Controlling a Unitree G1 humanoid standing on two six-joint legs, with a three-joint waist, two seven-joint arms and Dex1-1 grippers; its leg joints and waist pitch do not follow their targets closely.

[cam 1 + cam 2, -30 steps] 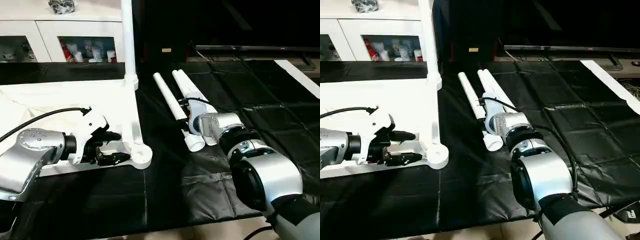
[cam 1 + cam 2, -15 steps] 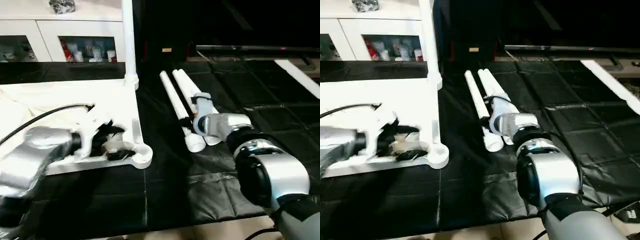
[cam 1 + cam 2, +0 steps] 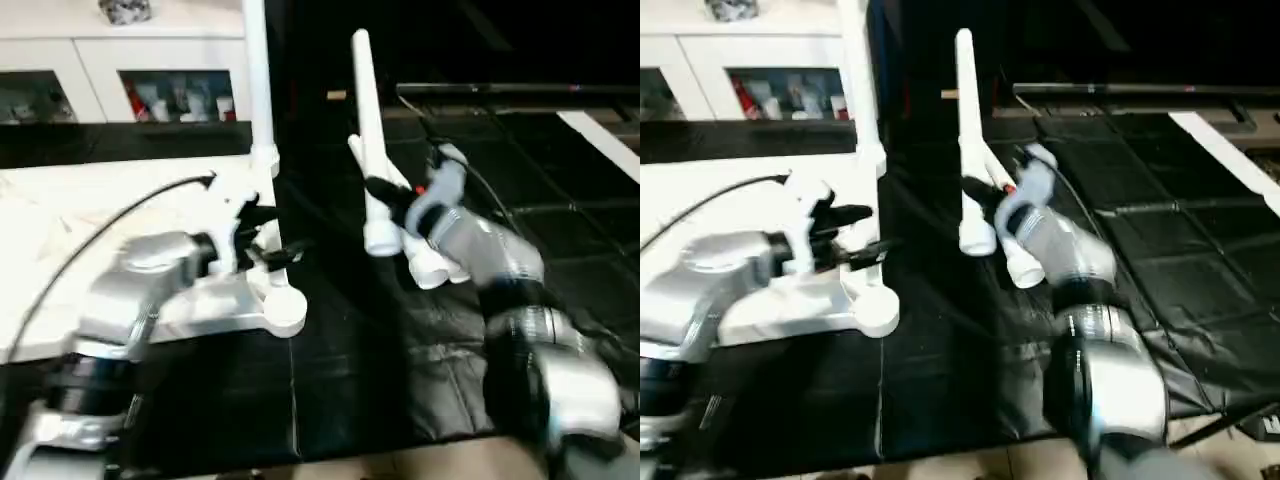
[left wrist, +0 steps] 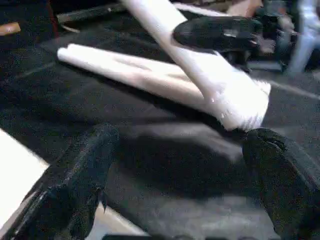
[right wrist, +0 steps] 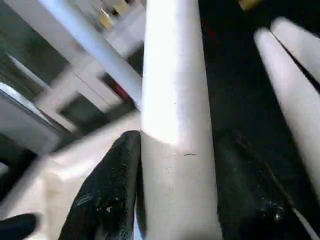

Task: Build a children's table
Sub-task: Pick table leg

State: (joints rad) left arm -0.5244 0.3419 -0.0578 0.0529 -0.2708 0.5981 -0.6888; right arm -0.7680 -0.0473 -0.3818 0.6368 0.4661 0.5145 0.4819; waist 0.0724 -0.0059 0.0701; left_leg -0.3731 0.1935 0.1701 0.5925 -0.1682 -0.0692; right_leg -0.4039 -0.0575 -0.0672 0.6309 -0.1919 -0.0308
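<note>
The children's table top [image 3: 60, 215] lies upside down at the left, white, with one leg [image 3: 252, 80] standing in its far right corner socket. The near right corner socket [image 3: 284, 311] stands empty. My right gripper [image 3: 388, 198] is shut on a second white leg [image 3: 967, 110], which it holds off the mat, nearly upright, thick end [image 3: 380, 240] down; black fingers [image 5: 117, 185] clamp both its sides. Two more legs [image 4: 125, 67] lie on the black mat behind it. My left gripper [image 3: 272, 233] hovers open over the top's right rim, nothing between its fingers [image 4: 85, 175].
A black mat [image 3: 560, 200] covers the work table to the right and in front. A white glass-door cabinet [image 3: 150, 70] stands at the back left. A dark low unit [image 3: 1120, 95] runs along the back right, and a white strip [image 3: 1225, 165] lies at the far right.
My right gripper has lifted one leg off the mat and swung it nearly upright. My left gripper has moved away from the top's near edge, towards its right rim, and opened slightly wider.
</note>
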